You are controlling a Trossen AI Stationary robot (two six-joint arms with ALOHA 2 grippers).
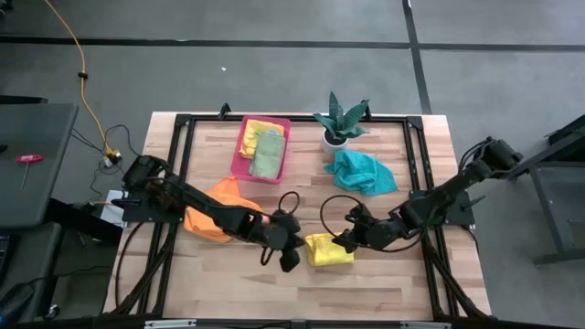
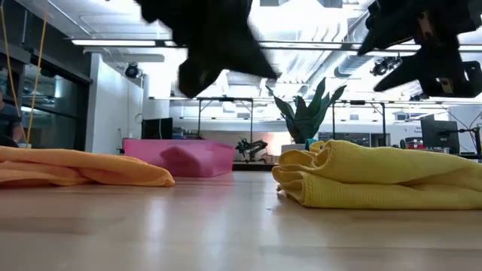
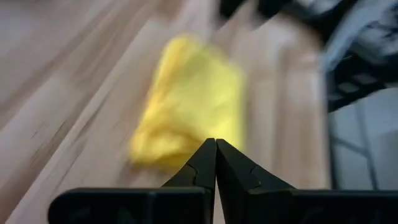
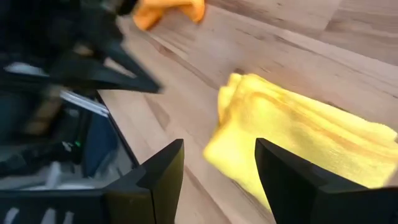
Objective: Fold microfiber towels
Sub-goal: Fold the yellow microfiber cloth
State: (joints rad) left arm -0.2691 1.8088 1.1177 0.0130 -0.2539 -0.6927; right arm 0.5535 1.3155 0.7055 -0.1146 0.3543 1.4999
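Your left gripper (image 1: 291, 260) hanging low over table's front middle, fingers (image 3: 214, 163) pressing together, arm stretching in from left. Your right gripper (image 1: 340, 243) sitting just right of it, fingers (image 4: 163, 167) standing apart, holding nothing.

Two dark, seemingly matte, jointed arms

No readable text from my station.
I can make out no label, brand, number or sign on anything in any of my four camera views.
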